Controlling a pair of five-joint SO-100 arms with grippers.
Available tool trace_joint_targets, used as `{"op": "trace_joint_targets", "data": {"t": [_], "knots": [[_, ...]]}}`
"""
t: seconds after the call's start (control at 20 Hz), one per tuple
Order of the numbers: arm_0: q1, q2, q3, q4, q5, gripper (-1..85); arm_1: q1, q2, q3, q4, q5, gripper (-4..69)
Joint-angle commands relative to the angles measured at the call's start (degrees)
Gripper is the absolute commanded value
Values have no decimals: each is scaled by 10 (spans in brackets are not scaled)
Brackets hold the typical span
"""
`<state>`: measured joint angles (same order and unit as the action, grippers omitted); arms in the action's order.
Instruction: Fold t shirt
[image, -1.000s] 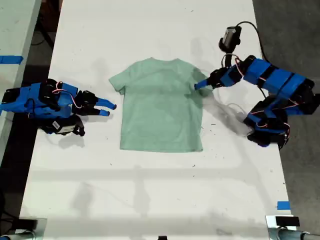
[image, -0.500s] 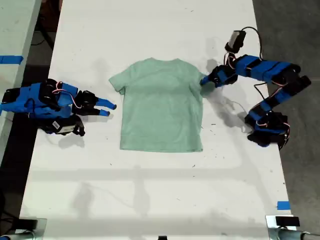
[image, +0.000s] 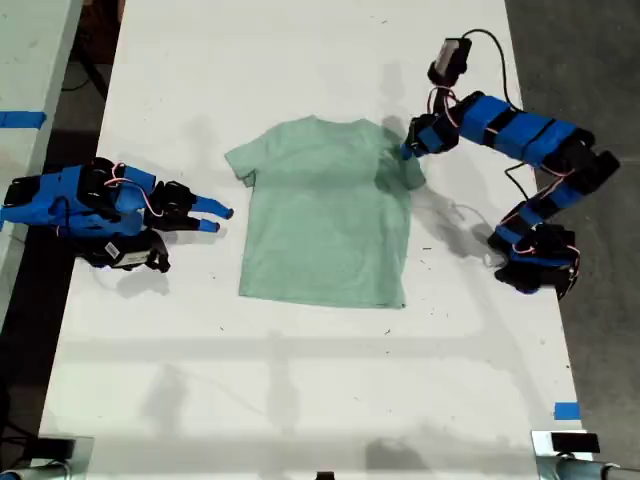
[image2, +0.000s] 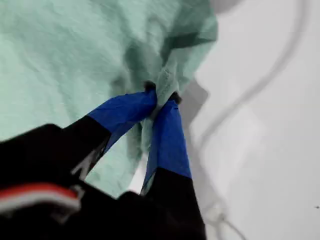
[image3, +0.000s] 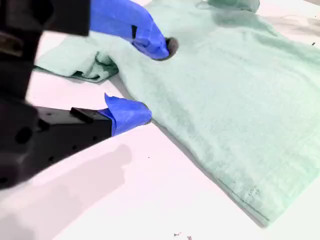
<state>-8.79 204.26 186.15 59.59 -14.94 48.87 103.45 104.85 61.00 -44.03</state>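
T shirt (image: 325, 210): pale mint-green, short sleeves, lies front-flat at centre of white table (image: 300, 400) in exterior view; neck toward 12 o'clock, hem toward 6.
Shirt vs my first gripper (image2: 161, 97): gripper at shirt's 2 o'clock, on the sleeve at exterior view's right; sleeve pulled up & bunched, a fold of it rises between the tips.
My first gripper, state: jaws pinched tight on the sleeve cloth; blue-taped fingers (image2: 125, 112), black body behind.
Shirt vs my second gripper (image3: 145, 80): gripper at shirt's 9 o'clock, just beside the sleeve at exterior view's left, not touching cloth in that view.
My second gripper, state: jaws apart, nothing between; tips blue, one over shirt edge in wrist view, other over bare table.
Writing/labels: none legible on shirt or arms.
Materials: shirt = soft knit, faint wrinkles, stitched hem; table = smooth, matte, few dark specks; arms = blue & black plastic, red/white wires.
Misc: blue tape strip (image: 566, 411) at table's edge, approx 5 o'clock in exterior view.
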Motion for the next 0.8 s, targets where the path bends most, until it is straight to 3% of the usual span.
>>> {"op": "trace_joint_targets", "data": {"t": [0.0, 0.3, 0.35, 0.4, 0.5, 0.75], "knots": [[4, 4, 24, -11, 2, 172, -76, 5, -170, 41, -18, 12], [4, 4, 24, -11, 2, 172, -221, -160, -298, -10, -26, 21], [4, 4, 24, -11, 2, 172, -231, -189, -329, 3, -31, 77], [4, 4, 24, -11, 2, 172, -232, -206, -359, 26, -34, 169], [4, 4, 24, -11, 2, 172, -219, -199, -398, 83, -35, 239], [4, 4, 24, -11, 2, 172, -166, 25, -325, 252, 10, 254]]}}
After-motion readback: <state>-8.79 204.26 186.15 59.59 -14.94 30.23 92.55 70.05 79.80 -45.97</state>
